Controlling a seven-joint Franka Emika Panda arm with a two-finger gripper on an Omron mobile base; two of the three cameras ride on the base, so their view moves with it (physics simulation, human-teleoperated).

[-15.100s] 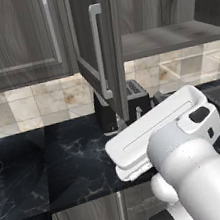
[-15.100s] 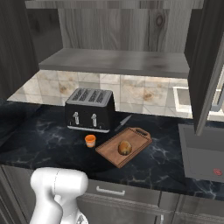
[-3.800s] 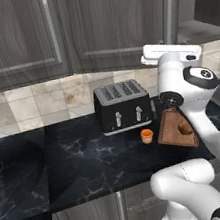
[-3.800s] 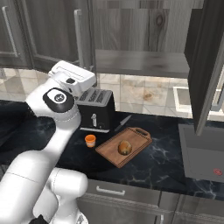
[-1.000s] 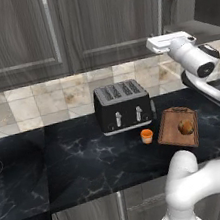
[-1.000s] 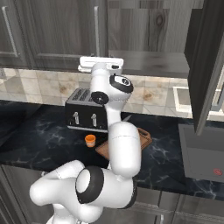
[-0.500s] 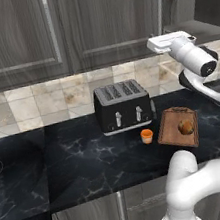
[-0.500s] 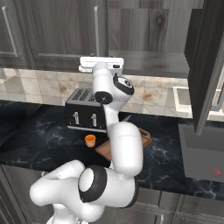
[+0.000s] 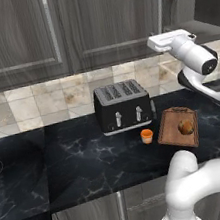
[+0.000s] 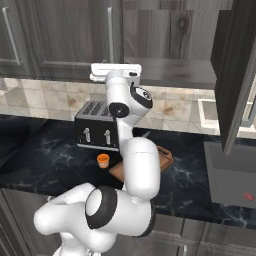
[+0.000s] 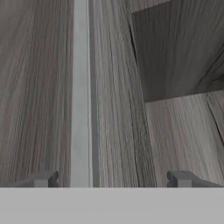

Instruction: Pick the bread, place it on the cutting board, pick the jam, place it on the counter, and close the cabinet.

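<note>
Where the left base view looks in, the gripper (image 9: 152, 42) sits high by the cabinet (image 9: 112, 20) door edge; bread (image 9: 185, 127) on board (image 9: 177, 127) and jam (image 9: 147, 135) on counter (image 9: 80, 162) lie far below. From the right, open shelf (image 10: 175, 72) extends beside it. In the hand view, fingers (image 11: 41, 179) are spread, straddling the handle (image 11: 80, 92).

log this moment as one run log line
bread on cutting board | jam on counter | pincer open at cabinet handle
</note>
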